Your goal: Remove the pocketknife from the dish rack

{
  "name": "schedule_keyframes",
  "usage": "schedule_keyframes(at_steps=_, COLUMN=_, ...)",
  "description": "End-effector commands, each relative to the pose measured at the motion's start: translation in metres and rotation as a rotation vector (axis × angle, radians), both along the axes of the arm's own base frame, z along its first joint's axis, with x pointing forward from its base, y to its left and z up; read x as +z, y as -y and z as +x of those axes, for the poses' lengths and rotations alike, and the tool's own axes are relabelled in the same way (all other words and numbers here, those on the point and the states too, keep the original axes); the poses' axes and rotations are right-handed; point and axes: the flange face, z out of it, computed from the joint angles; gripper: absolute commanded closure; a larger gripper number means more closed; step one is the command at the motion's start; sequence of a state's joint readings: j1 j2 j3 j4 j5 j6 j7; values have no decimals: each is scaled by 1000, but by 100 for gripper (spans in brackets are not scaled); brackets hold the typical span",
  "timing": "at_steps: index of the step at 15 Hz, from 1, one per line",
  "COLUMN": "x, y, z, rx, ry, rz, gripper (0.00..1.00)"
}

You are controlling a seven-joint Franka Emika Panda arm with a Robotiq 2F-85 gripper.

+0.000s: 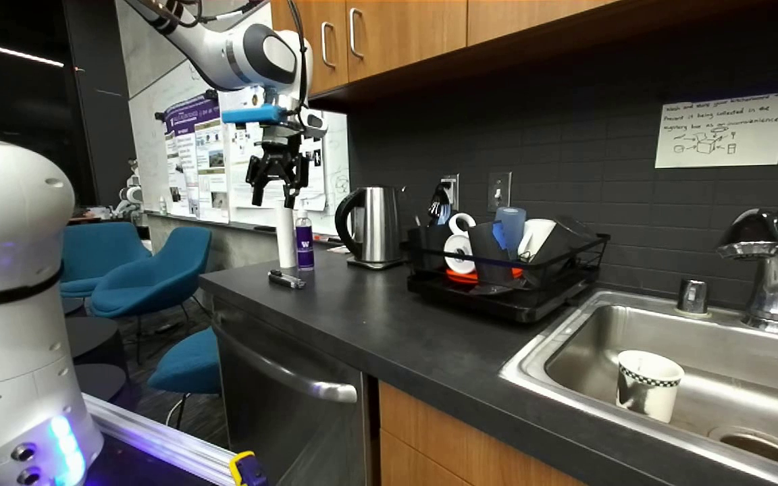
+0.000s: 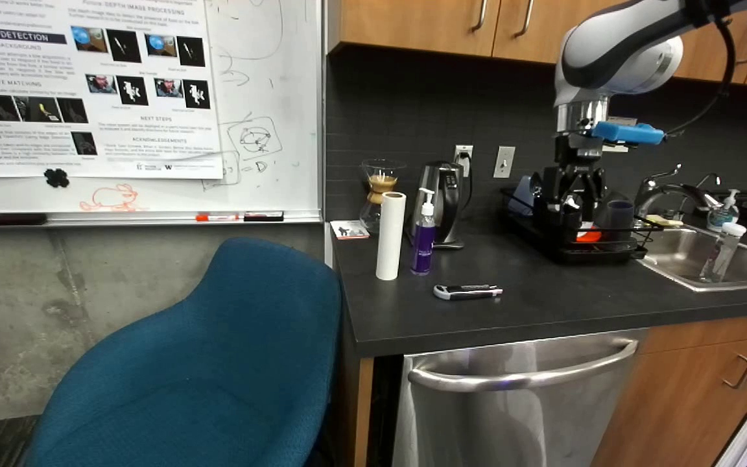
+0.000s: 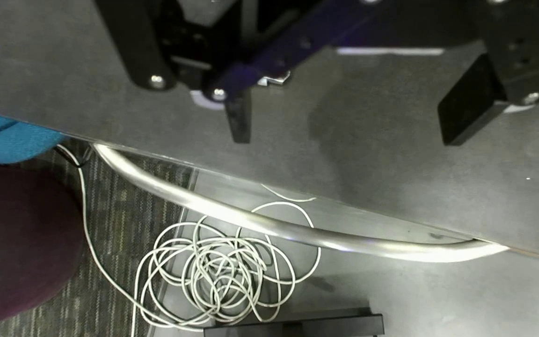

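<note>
your hand [image 1: 275, 192] hangs above the table [image 1: 375, 307], pointing down, with its fingers [image 3: 468, 105] spread wide; in the wrist view you see gray table between them. the knife [image 2: 467, 293] lies on the table, out of the dish rack [image 1: 468, 302] and well apart from it. in both exterior views you find it near the white roll [image 2: 391, 237] and the purple-labeled bottle [image 2: 423, 250], which stand upright beside each other. farther back, the kettle [image 1: 380, 226] stands between the bottle and the dish rack. you have the dish rack loaded with a blue cup [image 1: 512, 226] and other things, some too dark to make out. next to it is the sink [image 1: 525, 364], where a white cup [image 1: 649, 391] stands. below your hand, the wrist view also shows you the table's front edge and a long metal handle [image 3: 251, 220].
</note>
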State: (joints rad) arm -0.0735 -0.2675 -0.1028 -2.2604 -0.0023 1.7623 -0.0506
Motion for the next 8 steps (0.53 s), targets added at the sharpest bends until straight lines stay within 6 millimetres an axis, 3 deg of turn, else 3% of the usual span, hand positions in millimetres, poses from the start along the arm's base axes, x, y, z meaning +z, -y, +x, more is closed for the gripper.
schedule_keyframes(at_steps=1, x=21, y=18, z=-15, rx=-10, ry=89, rz=51, gripper=0)
schedule_keyframes(at_steps=6, x=39, y=44, z=-34, rx=6, ry=113, rz=82, gripper=0)
schedule_keyframes(at_steps=7, x=32, y=39, z=-21, rx=-10, ry=93, rz=59, gripper=0)
schedule_keyframes(at_steps=8, x=35, y=43, z=-24, rx=-9, ry=100, rz=63, gripper=0)
